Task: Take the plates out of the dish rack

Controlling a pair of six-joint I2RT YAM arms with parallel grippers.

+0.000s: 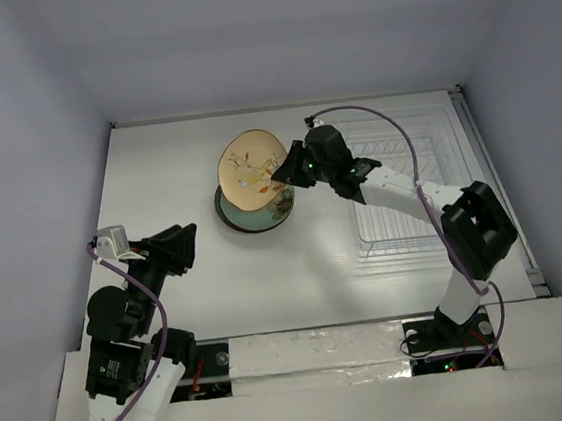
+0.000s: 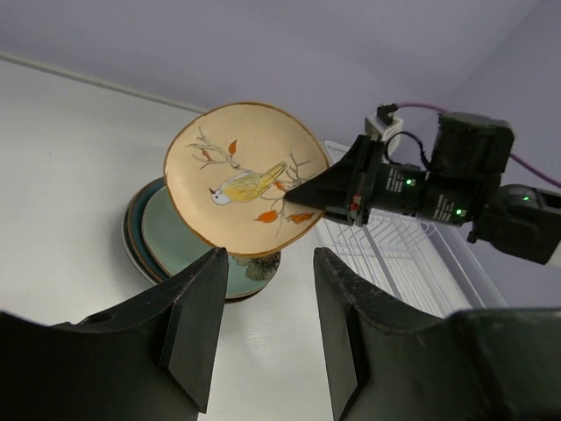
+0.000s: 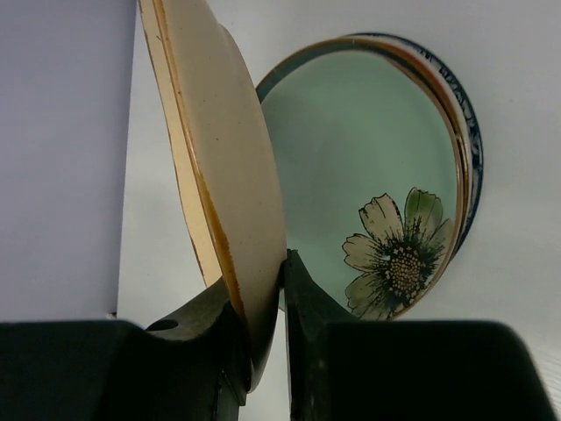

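Right wrist view has the tan plate point(image 3: 219, 175) standing nearly edge-on, its rim pinched between the right fingers point(image 3: 307, 316), which are closed on it from both faces. Just past the plate's edge lies the mint green plate point(image 3: 351, 149), a pale flower painted near its rim. It tops a stack whose lower rims, one brown and one white with a dark pattern, show around it. From the top external view the tan plate point(image 1: 249, 166) is held tilted over the far side of that stack point(image 1: 252, 219) near the middle of the tabletop point(image 1: 298, 279). Its bird-and-branch face is turned toward the left arm; whether its lower edge touches the stack cannot be told. The dish rack point(image 1: 384, 230) sits to the right of the stack, apart from the held plate, with the right arm stretched across it. The left fingers point(image 1: 179, 243) hang over the left side of the tabletop, well apart from the stack. In the left wrist view they stand parted with nothing between them, pointed toward the held plate, which stands with the right fingers between them and the rack.
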